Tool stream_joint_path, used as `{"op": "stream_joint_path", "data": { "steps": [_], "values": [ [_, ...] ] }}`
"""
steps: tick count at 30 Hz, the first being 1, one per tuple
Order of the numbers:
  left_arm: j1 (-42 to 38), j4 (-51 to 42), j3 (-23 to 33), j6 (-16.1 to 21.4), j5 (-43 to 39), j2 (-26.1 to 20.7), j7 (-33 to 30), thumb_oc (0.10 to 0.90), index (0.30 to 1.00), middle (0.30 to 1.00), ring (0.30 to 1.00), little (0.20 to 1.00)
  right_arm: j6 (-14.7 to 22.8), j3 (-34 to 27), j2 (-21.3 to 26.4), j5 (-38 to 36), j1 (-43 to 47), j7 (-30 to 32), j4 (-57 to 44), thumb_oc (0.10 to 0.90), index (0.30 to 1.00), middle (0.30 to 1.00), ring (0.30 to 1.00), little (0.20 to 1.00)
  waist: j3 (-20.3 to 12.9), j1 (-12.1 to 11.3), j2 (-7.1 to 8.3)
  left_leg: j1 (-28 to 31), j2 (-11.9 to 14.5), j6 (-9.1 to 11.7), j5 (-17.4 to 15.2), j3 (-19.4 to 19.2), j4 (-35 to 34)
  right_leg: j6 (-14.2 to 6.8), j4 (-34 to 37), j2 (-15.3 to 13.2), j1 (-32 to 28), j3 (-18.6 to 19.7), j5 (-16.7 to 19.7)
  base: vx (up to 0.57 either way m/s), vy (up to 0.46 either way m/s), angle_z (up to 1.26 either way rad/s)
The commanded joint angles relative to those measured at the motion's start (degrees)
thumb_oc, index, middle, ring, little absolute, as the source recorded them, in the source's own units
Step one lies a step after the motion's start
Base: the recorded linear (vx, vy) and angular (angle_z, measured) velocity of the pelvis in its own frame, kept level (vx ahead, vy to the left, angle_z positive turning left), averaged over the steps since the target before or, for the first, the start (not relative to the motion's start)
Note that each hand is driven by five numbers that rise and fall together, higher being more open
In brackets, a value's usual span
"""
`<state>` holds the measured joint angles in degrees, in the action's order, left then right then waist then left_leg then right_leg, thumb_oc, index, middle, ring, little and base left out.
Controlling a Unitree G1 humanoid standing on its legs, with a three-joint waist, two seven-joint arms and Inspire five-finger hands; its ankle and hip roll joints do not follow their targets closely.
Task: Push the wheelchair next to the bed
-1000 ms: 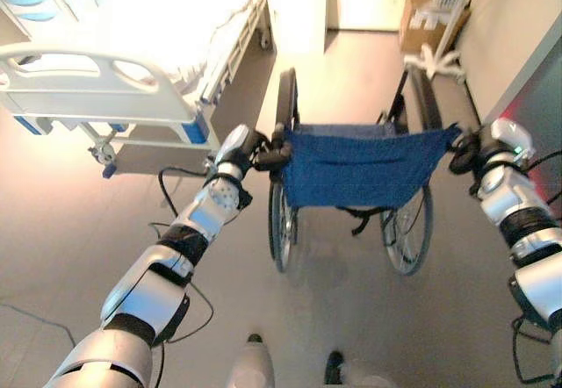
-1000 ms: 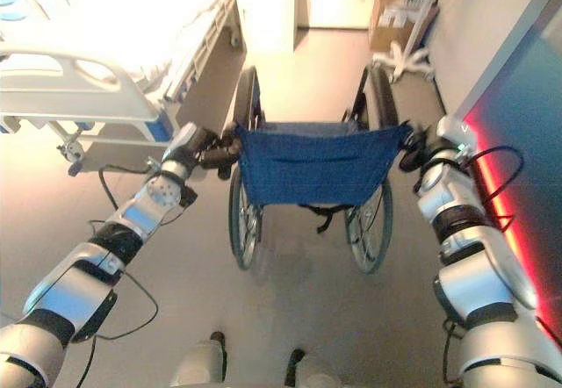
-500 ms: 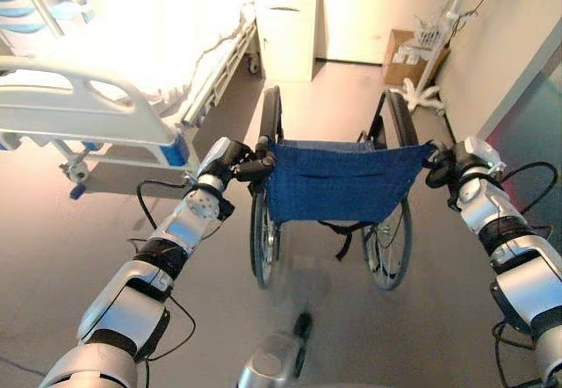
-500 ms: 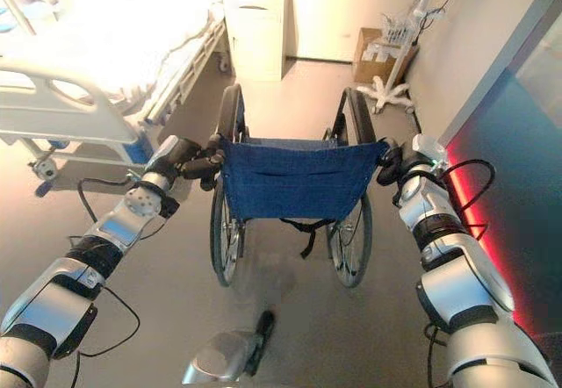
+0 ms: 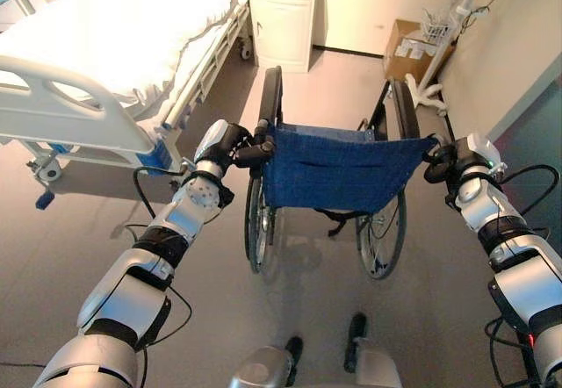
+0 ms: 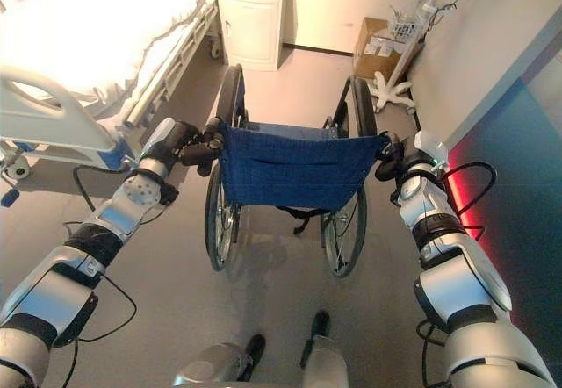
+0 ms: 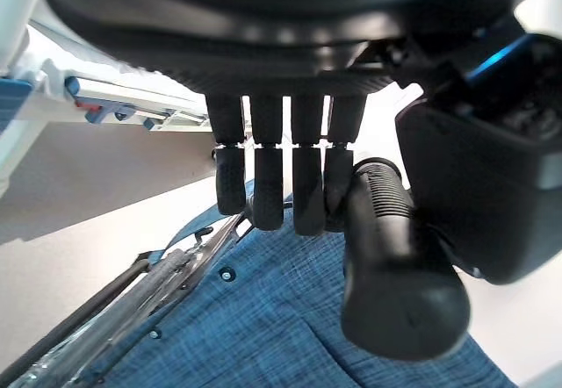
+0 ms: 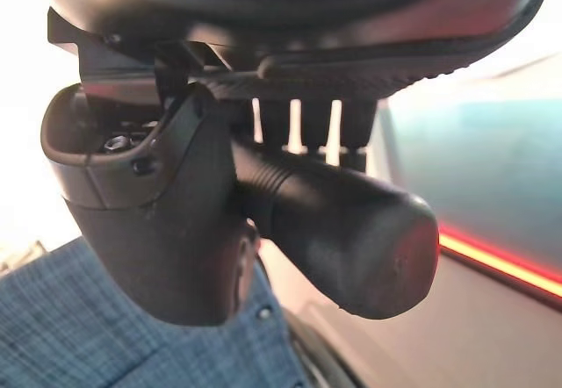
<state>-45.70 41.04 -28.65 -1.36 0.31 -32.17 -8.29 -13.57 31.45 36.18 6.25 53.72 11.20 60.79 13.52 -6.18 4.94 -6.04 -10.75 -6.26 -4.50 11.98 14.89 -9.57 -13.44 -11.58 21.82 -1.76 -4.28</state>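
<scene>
The wheelchair [image 5: 338,164] with a blue cloth back stands in the middle of the floor, facing away from me. My left hand [image 5: 230,145] is shut on its left push handle [image 7: 391,247], with the fingers [image 7: 281,168] curled over the black grip. My right hand [image 5: 443,161] is shut on the right push handle [image 8: 351,226], thumb [image 8: 149,195] wrapped beside it. The bed [image 5: 114,37], with white sheets and a white footboard [image 5: 70,107], lies to the front left. Its side rail runs close beside the wheelchair's left wheel [image 5: 270,94].
A white cabinet [image 5: 285,6] stands ahead, past the bed's far corner. A cardboard box [image 5: 408,41] and a white wheeled stand [image 5: 430,94] sit at the front right by the wall [image 5: 518,54]. Bare floor lies between the wheelchair and the cabinet.
The view has shifted and shows more of the bed and the cabinet. Both hands have stayed on the handles, and the wheelchair has rolled forward along the bed's side.
</scene>
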Motion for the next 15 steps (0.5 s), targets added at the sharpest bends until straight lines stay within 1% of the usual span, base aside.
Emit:
{"op": "stream_joint_path", "data": {
  "steps": [1,2,3,4,5,6,8,9,10,11,12,13,14,15],
  "values": [
    [0.2,3.8,-5.8,-2.8,6.5,3.3,1.0,0.4,0.3,0.3,0.3,0.3,11.4,8.4,-1.6,3.0,8.3,-7.3,-14.1,0.4,0.3,0.3,0.3,0.3,3.3,1.3,-0.06,2.8,8.9,4.9,-9.8,0.1,3.2,0.5,5.5,1.5,-5.7,0.6,10.4,0.44,-0.289,0.74],
    [0.3,3.6,-6.1,-3.6,6.4,3.5,1.4,0.4,0.3,0.3,0.3,0.3,10.0,8.4,-1.0,2.4,8.2,-9.3,-14.0,0.4,0.3,0.3,0.3,0.3,2.8,1.8,-0.09,4.3,10.9,6.1,-9.2,-0.5,2.1,0.9,4.0,1.6,-6.2,-0.1,9.9,0.43,-0.298,0.75],
    [0.4,3.3,-6.1,-4.6,6.6,3.8,1.5,0.4,0.3,0.3,0.3,0.3,8.6,8.3,-0.6,0.8,7.8,-10.5,-13.8,0.4,0.3,0.3,0.3,0.3,2.6,2.3,-0.16,5.3,13.2,7.4,-7.7,-2.1,0.8,1.4,3.5,1.5,-6.9,-1.7,9.5,0.42,-0.305,0.69],
    [0.3,3.2,-6.0,-4.6,6.6,3.8,1.4,0.4,0.3,0.3,0.3,0.3,8.1,8.2,-0.3,0.3,7.7,-10.8,-14.0,0.4,0.3,0.3,0.3,0.3,2.8,2.6,-0.23,5.6,14.1,7.8,-6.8,-3.2,0.2,1.6,3.6,1.5,-7.2,-2.4,9.4,0.3,-0.285,0.45],
    [-0.2,2.9,-6.0,-4.9,6.4,3.7,1.3,0.4,0.3,0.3,0.3,0.3,7.0,7.9,0.1,-0.4,7.7,-11.8,-14.4,0.4,0.3,0.3,0.3,0.3,3.1,3.1,-0.45,5.5,15.6,8.5,-4.4,-5.0,-1.0,2.2,4.1,1.7,-8.1,-3.6,9.2,0.22,-0.281,0.42],
    [-1.4,2.8,-6.3,-5.5,6.5,4.0,0.8,0.4,0.3,0.3,0.3,0.3,5.6,7.3,0.5,-1.2,7.6,-13.2,-14.1,0.4,0.3,0.3,0.3,0.3,3.6,3.9,-0.94,4.9,17.3,9.4,-1.0,-7.4,-2.4,3.0,5.2,2.4,-9.5,-5.1,8.7,0.2,-0.275,0.42],
    [-2.2,2.7,-6.3,-6.0,6.8,4.2,0.3,0.4,0.3,0.3,0.3,0.3,4.8,6.7,0.7,-2.3,7.2,-13.5,-13.8,0.4,0.3,0.3,0.3,0.3,4.0,4.6,-1.33,5.0,18.1,10.0,0.5,-8.9,-3.6,3.3,6.1,2.6,-10.4,-6.5,8.5,0.19,-0.22,0.51],
    [-3.3,3.2,-6.5,-6.5,5.8,4.2,-0.2,0.4,0.3,0.3,0.3,0.3,3.8,5.9,0.4,-2.8,7.1,-14.3,-13.3,0.4,0.3,0.3,0.3,0.3,4.1,5.7,-1.89,6.5,18.9,10.7,1.3,-10.6,-5.4,3.9,6.0,2.7,-10.3,-8.1,8.0,0.21,-0.183,0.45],
    [-3.6,3.4,-6.5,-6.5,5.7,4.4,-0.3,0.4,0.3,0.3,0.3,0.3,3.6,5.6,0.3,-2.7,7.0,-14.5,-13.2,0.4,0.3,0.3,0.3,0.3,4.0,6.1,-2.12,7.1,19.3,10.9,1.8,-11.2,-5.7,4.2,5.6,2.8,-10.1,-8.5,7.8,0.24,-0.144,0.35],
    [-3.9,3.8,-6.5,-6.3,5.6,4.6,-0.8,0.4,0.3,0.3,0.3,0.3,3.7,5.1,0.1,-2.3,6.7,-15.3,-12.6,0.4,0.3,0.3,0.3,0.3,3.7,7.0,-2.72,8.7,19.9,11.4,3.0,-12.0,-6.4,4.6,5.0,3.1,-9.6,-9.2,7.3,0.23,-0.109,0.34],
    [-4.2,4.1,-6.5,-6.1,5.2,4.4,-0.8,0.4,0.3,0.3,0.3,0.3,4.2,4.9,0.2,-2.0,6.3,-16.1,-12.0,0.4,0.3,0.3,0.3,0.3,3.2,7.9,-3.37,10.3,21.1,11.9,5.2,-13.1,-6.2,5.4,3.9,3.4,-9.1,-10.2,6.6,0.19,-0.091,0.35],
    [-4.2,4.1,-6.5,-6.1,5.2,4.4,-0.8,0.4,0.3,0.3,0.3,0.3,4.2,4.9,0.2,-2.0,6.3,-16.1,-11.9,0.4,0.3,0.3,0.3,0.3,3.2,7.9,-3.4,10.3,21.2,11.9,5.2,-13.0,-6.3,5.4,3.9,3.4,-9.1,-10.2,6.5,0.26,-0.157,0.3],
    [-4.3,4.2,-6.6,-6.2,4.0,4.0,-1.1,0.4,0.3,0.3,0.3,0.3,5.3,4.8,0.3,-2.8,5.3,-16.8,-11.1,0.4,0.3,0.3,0.3,0.3,2.5,8.7,-3.96,11.8,22.7,12.4,8.1,-13.7,-5.2,6.4,2.8,3.9,-8.7,-11.0,5.6,0.21,-0.142,0.22],
    [-4.1,4.2,-6.5,-6.1,3.7,3.8,-1.1,0.4,0.3,0.3,0.3,0.3,5.8,4.7,0.5,-2.9,4.6,-16.9,-11.1,0.4,0.3,0.3,0.3,0.3,2.3,8.8,-4.0,11.9,22.8,12.4,8.9,-13.7,-4.5,6.7,2.6,4.1,-8.9,-11.2,5.3,0.36,-0.251,0.24]
  ]
}}
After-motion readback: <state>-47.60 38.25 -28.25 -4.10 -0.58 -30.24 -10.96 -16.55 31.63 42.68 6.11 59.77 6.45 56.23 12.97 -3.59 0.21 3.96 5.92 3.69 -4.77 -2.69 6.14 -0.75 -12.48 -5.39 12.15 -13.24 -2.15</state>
